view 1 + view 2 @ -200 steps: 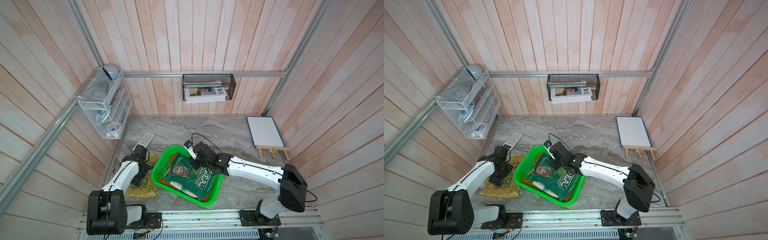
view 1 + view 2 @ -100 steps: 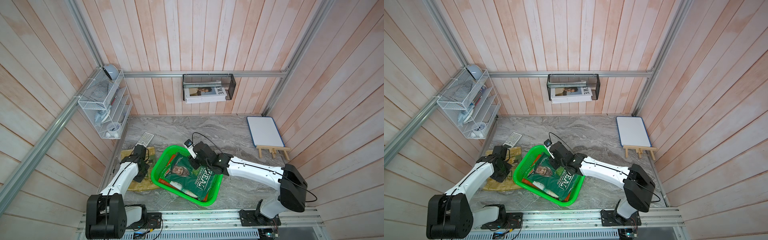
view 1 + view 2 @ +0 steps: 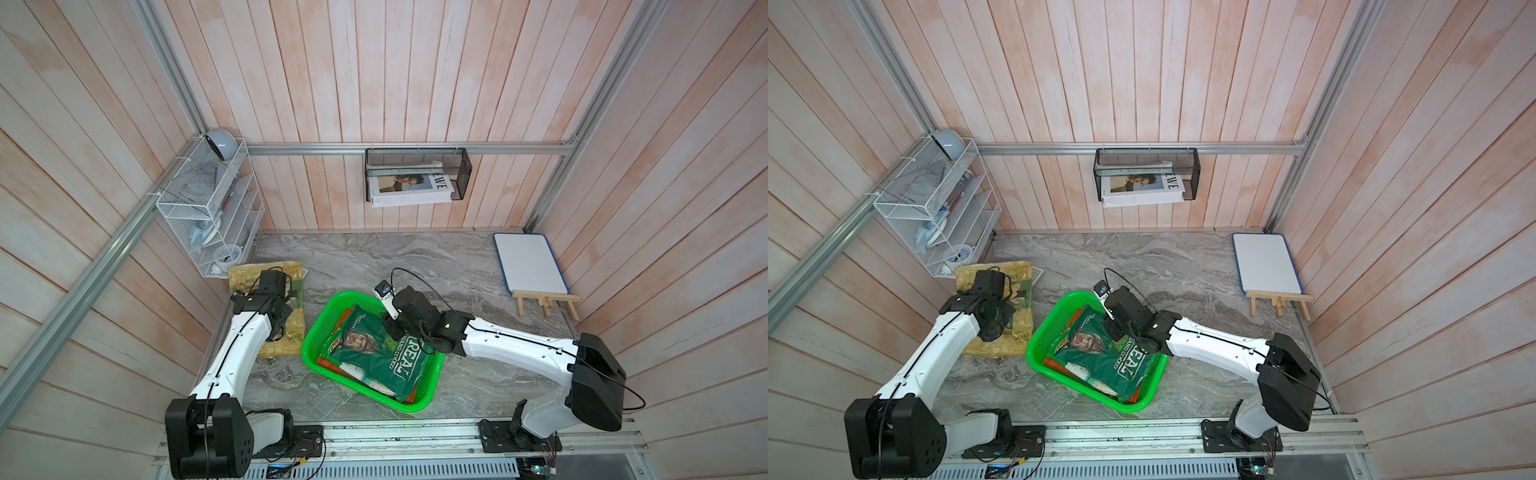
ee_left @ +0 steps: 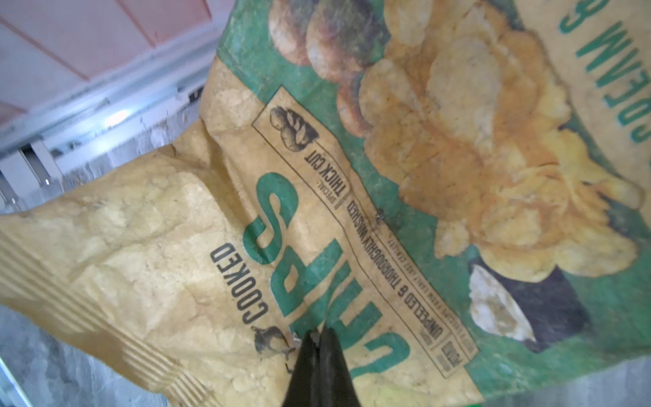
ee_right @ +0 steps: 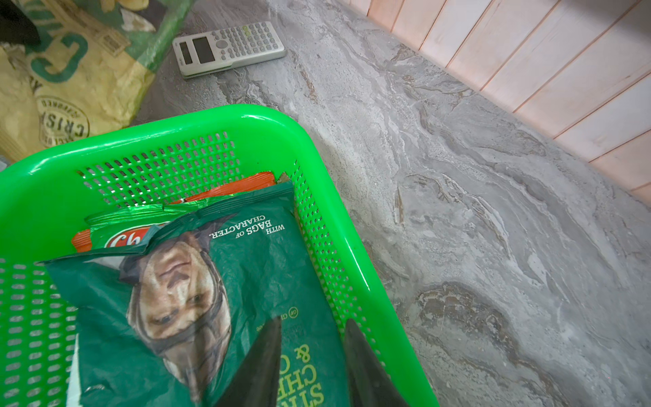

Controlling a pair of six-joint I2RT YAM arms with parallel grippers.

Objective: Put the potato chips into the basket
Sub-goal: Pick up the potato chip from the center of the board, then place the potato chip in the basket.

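In both top views the green basket sits at centre front. It holds the dark green REAL bag on top of a white-green bag and an orange-red bag. My right gripper is open just above the REAL bag, by the basket's wall. My left gripper is shut on a fold of the tan-yellow CHIPS bag, which is raised left of the basket.
A calculator lies on the marble top behind the tan bag. The white wire rack hangs on the left wall close to my left arm. A black wire rack holds magazines on the back wall. A small whiteboard on an easel stands at the back right.
My left gripper has shut on the tan-yellow CHIPS bag and pulled it up and toward the back wall, covering the calculator in the top views. The right arm has not moved.
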